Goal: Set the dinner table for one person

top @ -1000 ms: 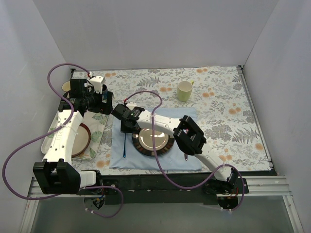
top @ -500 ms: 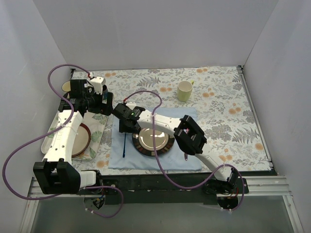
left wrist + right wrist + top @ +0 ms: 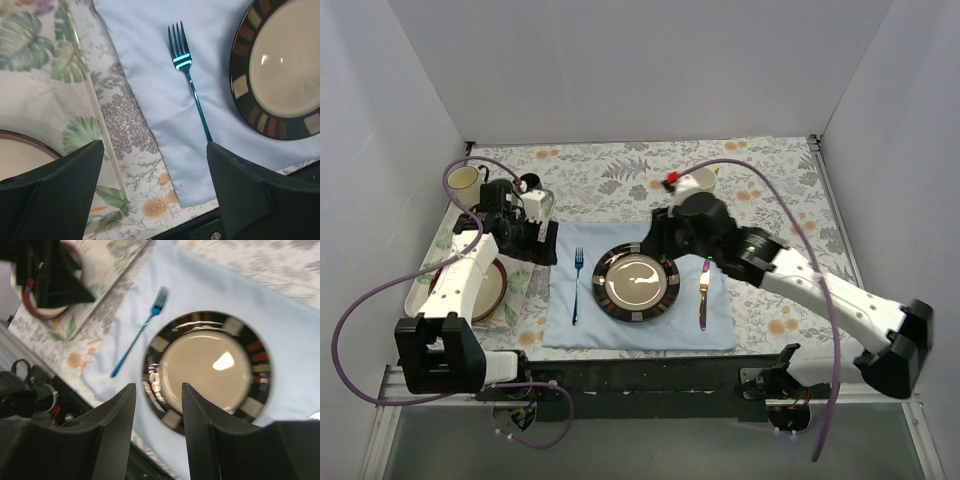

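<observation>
The dinner table (image 3: 790, 230) has a fern and flower cloth. A light-blue mat (image 3: 620, 335) lies at its front middle. On the mat are a dark patterned plate (image 3: 637, 283), a blue fork (image 3: 576, 285) to its left and a knife (image 3: 703, 290) to its right. My left gripper (image 3: 542, 245) is open and empty above the mat's left edge; its wrist view (image 3: 155, 200) shows the fork (image 3: 192, 95) and plate (image 3: 285, 65). My right gripper (image 3: 660, 232) is open and empty, hovering above the plate's far edge; its wrist view (image 3: 157, 435) shows the plate (image 3: 210, 365) and fork (image 3: 142, 327).
A floral tray (image 3: 420, 290) at the left holds a brown-rimmed plate (image 3: 480, 285) and a cream cup (image 3: 463, 180). A yellow-green mug (image 3: 705, 180) stands behind my right wrist, partly hidden. White walls close three sides. The black rail (image 3: 640, 375) runs along the near edge.
My right arm has swung from over the mat's left side to the right and back, uncovering the plate and knife. My left gripper has shifted slightly towards the front.
</observation>
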`<state>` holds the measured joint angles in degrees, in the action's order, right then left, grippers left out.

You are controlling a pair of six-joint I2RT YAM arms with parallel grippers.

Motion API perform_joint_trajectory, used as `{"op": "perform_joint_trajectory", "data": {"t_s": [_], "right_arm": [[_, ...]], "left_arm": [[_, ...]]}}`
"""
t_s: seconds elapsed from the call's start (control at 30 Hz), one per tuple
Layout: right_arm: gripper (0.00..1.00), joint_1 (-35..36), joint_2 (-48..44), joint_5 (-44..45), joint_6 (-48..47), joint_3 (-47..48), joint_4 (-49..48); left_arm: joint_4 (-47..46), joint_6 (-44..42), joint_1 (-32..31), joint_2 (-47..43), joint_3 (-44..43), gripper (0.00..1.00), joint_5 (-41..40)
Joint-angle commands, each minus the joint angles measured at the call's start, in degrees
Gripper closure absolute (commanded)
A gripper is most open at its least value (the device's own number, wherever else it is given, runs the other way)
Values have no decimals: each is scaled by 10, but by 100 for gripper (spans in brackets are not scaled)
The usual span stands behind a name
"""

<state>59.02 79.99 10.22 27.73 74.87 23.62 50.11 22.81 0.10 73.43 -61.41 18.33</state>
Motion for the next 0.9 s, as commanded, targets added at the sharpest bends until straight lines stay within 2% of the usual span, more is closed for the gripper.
{"op": "perform_joint_trajectory", "data": {"t_s": [0.0,0.1,0.2,0.27,0.4,0.5,0.6,0.67,0.8,0.87], "right_arm": [[50,-163,-125,-46,-64,-193,-44],[49,-276,-189,-80,-86,-279,-74],[56,-324,-193,-86,-95,-304,-79],[64,-326,-166,-99,-97,-315,-77],[68,-336,-106,-43,-91,-308,-56],[66,-377,-80,-59,-104,-301,-100],[62,-413,-40,-128,-138,-280,-134],[61,-431,4,-143,-146,-260,-137],[60,-442,69,-177,-155,-248,-171],[60,-443,110,-166,-149,-235,-164]], "left_arm": [[32,-23,-3,14,37,18,14],[9,-22,-6,33,71,20,-13],[-13,-19,-11,40,95,20,-33],[-27,-15,-15,44,111,20,-42],[-55,1,-39,54,140,20,-95],[-77,16,-68,58,161,20,-126],[-98,17,-97,64,182,19,-167],[-105,15,-108,67,188,19,-176],[-110,12,-113,77,195,19,-195],[-112,12,-113,83,198,19,-197]]}}
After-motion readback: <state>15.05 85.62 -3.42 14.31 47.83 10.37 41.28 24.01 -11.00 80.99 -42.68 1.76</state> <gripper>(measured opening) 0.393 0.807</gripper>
